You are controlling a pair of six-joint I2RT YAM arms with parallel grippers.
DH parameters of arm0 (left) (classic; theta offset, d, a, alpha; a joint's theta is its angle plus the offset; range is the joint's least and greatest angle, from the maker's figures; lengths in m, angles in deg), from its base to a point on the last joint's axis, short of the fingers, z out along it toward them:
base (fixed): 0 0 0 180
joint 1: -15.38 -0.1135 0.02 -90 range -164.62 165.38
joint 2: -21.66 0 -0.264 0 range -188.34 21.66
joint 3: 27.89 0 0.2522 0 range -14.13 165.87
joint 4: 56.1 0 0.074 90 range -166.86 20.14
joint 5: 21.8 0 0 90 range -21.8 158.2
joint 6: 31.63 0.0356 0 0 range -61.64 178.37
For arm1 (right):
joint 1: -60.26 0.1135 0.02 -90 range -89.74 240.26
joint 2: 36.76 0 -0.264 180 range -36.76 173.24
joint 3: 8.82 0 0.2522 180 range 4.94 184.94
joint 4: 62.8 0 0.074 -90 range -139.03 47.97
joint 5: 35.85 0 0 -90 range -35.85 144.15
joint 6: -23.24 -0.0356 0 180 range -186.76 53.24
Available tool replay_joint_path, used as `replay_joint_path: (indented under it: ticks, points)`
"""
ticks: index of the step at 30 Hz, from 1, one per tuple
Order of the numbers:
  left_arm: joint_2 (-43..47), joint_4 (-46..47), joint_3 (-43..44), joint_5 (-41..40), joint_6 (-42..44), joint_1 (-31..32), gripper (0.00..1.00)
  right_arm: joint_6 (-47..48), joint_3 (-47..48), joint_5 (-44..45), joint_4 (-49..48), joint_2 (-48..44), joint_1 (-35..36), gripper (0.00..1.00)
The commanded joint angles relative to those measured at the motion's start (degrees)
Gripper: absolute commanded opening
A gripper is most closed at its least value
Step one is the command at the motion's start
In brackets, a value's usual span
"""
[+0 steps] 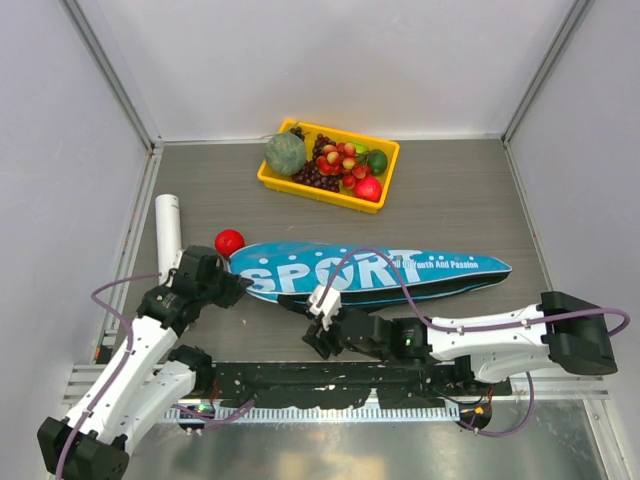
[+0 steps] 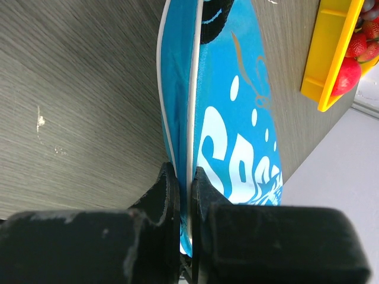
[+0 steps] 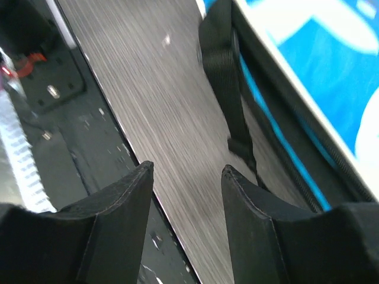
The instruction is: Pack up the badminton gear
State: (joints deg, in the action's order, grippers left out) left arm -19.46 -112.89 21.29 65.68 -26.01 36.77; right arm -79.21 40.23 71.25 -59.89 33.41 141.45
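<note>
The SPORT bag [image 1: 370,272] is laid on the counter [image 1: 450,200], long axis crosswise. Its wide end is pinched by the left pincer [image 2: 185,176]; the right pincer [image 3: 186,170] is held spread beside its near edge.

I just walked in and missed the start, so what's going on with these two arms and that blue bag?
The left tool is shut on the edge of the blue SPORT bag at its wide end. The right tool is open and empty, beside the bag's near edge by its black strap. The white tube lies outside the bag at the left, with a red ball between them. No rackets or shuttlecocks are in view.
</note>
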Motion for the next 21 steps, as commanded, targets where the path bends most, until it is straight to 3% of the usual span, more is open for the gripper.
replay_joint_path:
  ticks: [1,7,12,14,15,17,21]
  points:
    - [0.34,-0.92,3.87,-3.1,-1.31,0.76,0.0,0.49,-6.62,6.27,-6.98,-0.74,0.9,0.55]
    - [1.4,-3.2,4.75,-3.54,-2.98,1.11,0.0,4.53,-11.55,15.23,-16.38,2.42,0.99,0.66]
    - [2.71,-2.07,4.05,-2.84,-4.39,1.46,0.0,11.11,-9.63,19.54,-24.47,11.98,1.08,0.69]
    - [3.33,-0.84,2.99,-2.75,-4.92,1.55,0.0,12.18,-6.03,19.64,-23.17,15.51,0.99,0.61]
    - [3.77,-0.57,2.73,-2.92,-5.09,1.64,0.0,13.66,-3.76,19.11,-21.77,16.57,0.99,0.38]
    - [3.95,-0.13,2.29,-3.71,-5.01,1.55,0.0,13.42,-1.11,18.41,-17.65,15.18,0.99,0.06]
    - [2.55,-1.62,2.81,-5.56,-3.08,1.55,0.0,6.66,5.74,16.56,1.64,5.28,0.99,0.05]
